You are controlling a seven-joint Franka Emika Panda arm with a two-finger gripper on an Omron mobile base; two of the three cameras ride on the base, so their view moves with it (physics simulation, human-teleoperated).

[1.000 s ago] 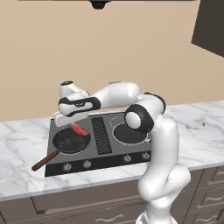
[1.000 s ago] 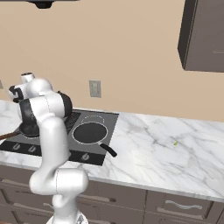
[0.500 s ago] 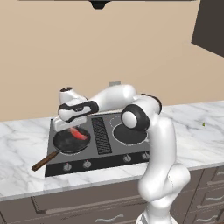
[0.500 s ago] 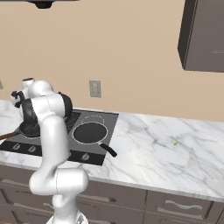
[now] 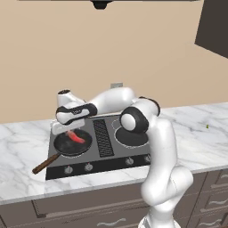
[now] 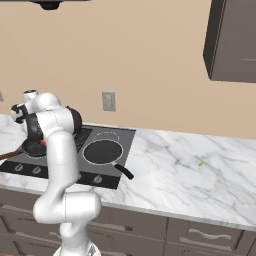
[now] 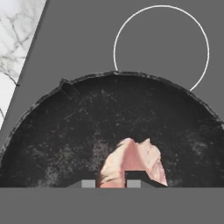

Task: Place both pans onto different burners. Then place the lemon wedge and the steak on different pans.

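Steak (image 7: 131, 162): pink-red slab pinched between the two dark finger tips in the hand view, hanging just above the pan floor; in the left base view it shows red (image 5: 75, 137) under the hand, over the pan's middle.
Gripper (image 7: 113, 183): jaws nearly together, clamped on the steak's near edge; hand reaches out over the left side of the cooktop (image 5: 133, 158).
Wood-handled pan (image 5: 71, 144): sits on the front-left burner, brown handle pointing out toward the front-left, past the cooktop edge and over the counter (image 5: 22, 178). Its black floor lies directly under the steak in the hand view (image 7: 78, 127).
Dark pan (image 6: 102, 152): on the right-hand front burner, dark handle pointing toward the front-right.
Burner ring (image 7: 161, 48): bare white circle just beyond the wood-handled pan's rim in the hand view, partly cut off by that rim.
Lemon wedge (image 6: 200, 163): tiny yellow-green piece on the marble counter, well to the right of the cooktop, far from both pans and from the hand.
Grille (image 5: 103, 137): black strip between the two pans.
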